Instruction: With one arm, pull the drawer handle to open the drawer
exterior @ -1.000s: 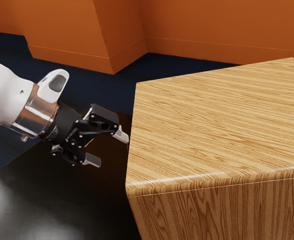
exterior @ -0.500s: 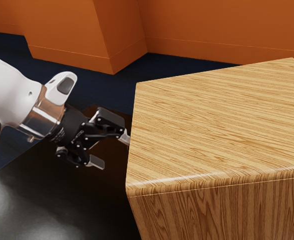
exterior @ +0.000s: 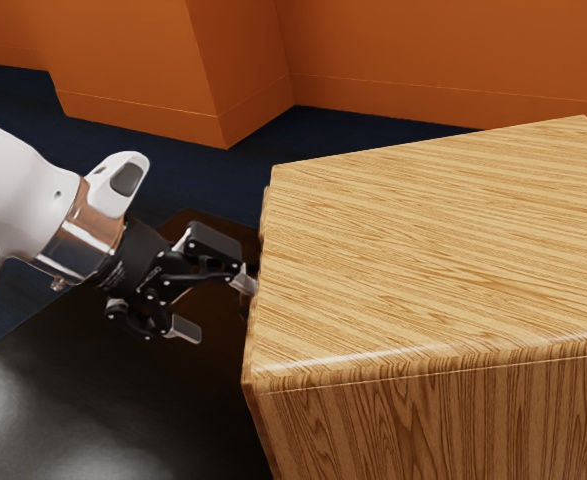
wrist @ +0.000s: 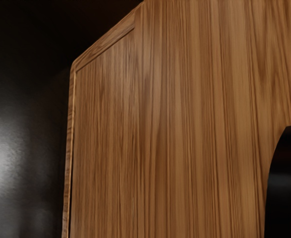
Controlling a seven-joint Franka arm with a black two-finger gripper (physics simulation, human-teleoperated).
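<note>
Sideways and slightly downward, the black gripper [exterior: 213, 308] points at the front face of the wooden cabinet [exterior: 423, 260], its wrist turned so that one finger sits above the other. Its fingers [exterior: 185, 331] are spread wide and clamp nothing that can be seen: the upper one reaches the cabinet's front edge, the lower one hangs apart from the cabinet over the dark glossy floor [exterior: 93, 420]. Behind the gripper the white arm [exterior: 23, 210] stretches away from the cabinet toward the exterior view's left. The exterior view hides that front face. The wrist view shows it close up as a drawer front [wrist: 175, 139] with a thin pale border, and a black curved drawer handle [wrist: 284, 183] stands out from it close to the hand. Whether a finger touches the handle cannot be told. Orange walls [exterior: 423, 50] rise beyond the cabinet
</note>
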